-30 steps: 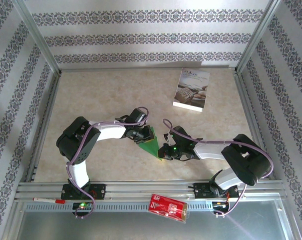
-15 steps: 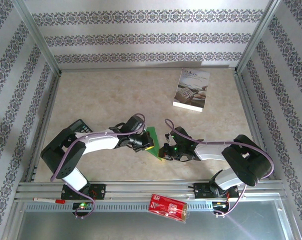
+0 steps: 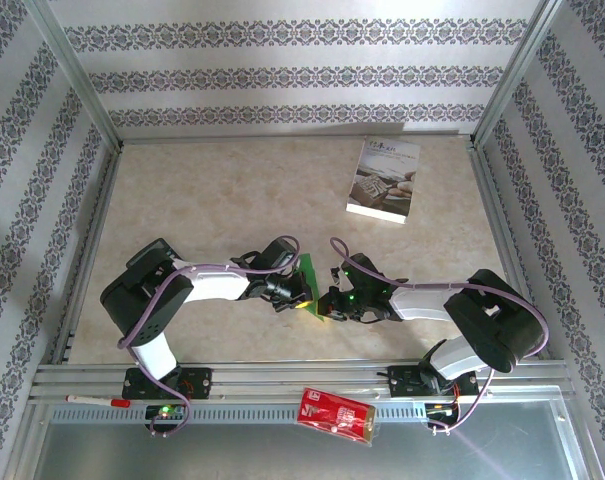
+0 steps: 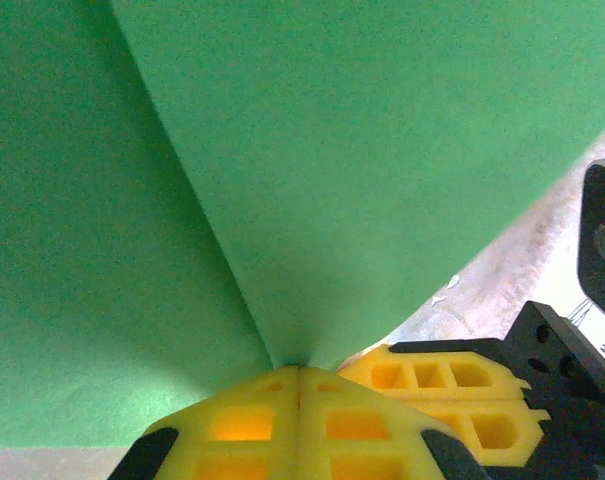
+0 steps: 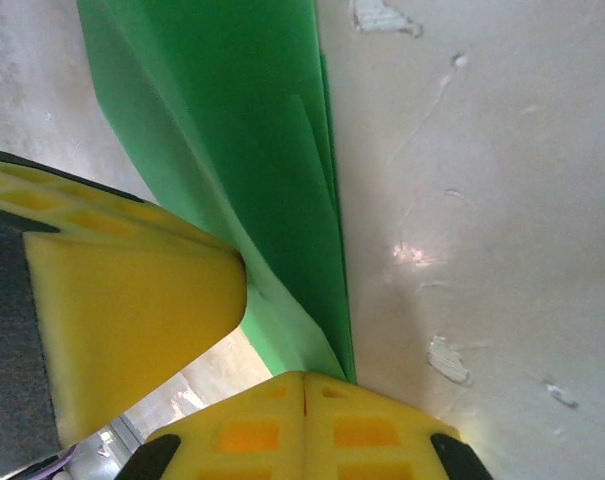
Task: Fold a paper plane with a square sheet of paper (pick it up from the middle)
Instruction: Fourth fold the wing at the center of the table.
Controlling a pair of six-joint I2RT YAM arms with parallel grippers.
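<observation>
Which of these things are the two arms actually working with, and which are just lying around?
In use:
- green paper sheet, pinched by the left arm's fingers and the right arm's fingers

Lying about:
- white booklet
- red packet
- red-tipped white stick

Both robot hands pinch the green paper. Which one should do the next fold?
Probably left. The left gripper is shut where wide flaps of the green paper meet, so it could swing one over. The right gripper pinches the layered edge by the table, good for anchoring.
</observation>
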